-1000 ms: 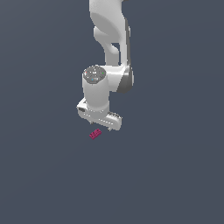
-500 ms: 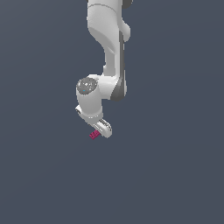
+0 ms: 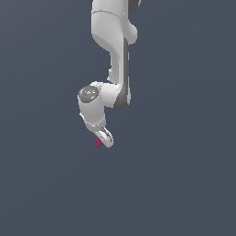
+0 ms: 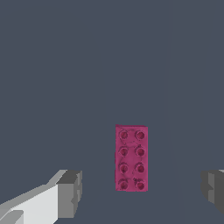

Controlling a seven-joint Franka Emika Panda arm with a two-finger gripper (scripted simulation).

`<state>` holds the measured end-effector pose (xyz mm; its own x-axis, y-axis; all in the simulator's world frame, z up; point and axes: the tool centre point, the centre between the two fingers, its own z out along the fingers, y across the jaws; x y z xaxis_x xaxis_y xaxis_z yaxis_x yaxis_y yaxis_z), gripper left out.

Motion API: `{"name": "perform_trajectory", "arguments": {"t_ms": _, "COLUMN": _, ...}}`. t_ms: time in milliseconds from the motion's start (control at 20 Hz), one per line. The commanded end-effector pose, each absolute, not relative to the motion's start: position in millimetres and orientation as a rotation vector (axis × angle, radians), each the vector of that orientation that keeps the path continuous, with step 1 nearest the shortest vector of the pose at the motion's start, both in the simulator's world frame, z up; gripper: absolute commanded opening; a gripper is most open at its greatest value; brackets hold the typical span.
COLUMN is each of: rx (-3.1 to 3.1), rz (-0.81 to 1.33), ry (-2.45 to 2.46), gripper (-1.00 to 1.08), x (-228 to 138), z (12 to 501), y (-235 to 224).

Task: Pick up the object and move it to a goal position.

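two grey fingers show in the wrist view - the left one (image 4: 70,193) first, then the pink block (image 4: 131,158), then the other finger at the far edge. the claw (image 4: 142,192) is spread wide and holds nothing. the block lies flat on the grey counter (image 4: 87,65), in the gap but a bit nearer the left finger, not touching either. its long side runs across the line between the fingers - so i think they would close on its short width. in the exterior view the block (image 3: 97,143) peeks out just left of the claw tip.
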<state>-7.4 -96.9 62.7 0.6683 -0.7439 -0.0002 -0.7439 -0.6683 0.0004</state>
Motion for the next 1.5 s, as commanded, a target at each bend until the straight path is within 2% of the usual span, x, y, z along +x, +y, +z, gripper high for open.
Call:
{"name": "perform_trajectory", "arguments": {"t_ms": 0, "rx": 2.869, "rz": -0.001, "ry": -1.28, "gripper": 1.0, "x": -7, "z": 63, "y": -97}}
{"name": "perform_trajectory", "arguments": {"t_ms": 900, "rx": 2.866, "rz": 0.0, "ry": -1.288, "gripper": 1.0, "x": -8, "z": 12, "y": -97}}
{"name": "perform_trajectory", "arguments": {"t_ms": 950, "rx": 2.866, "rz": 0.0, "ry": -1.288, "gripper": -1.0, "x": -8, "z": 12, "y": -97}}
{"name": "perform_trajectory", "arguments": {"t_ms": 1450, "rx": 2.866, "rz": 0.0, "ry": -1.288, "gripper": -1.0, "x": -8, "z": 12, "y": -97}}
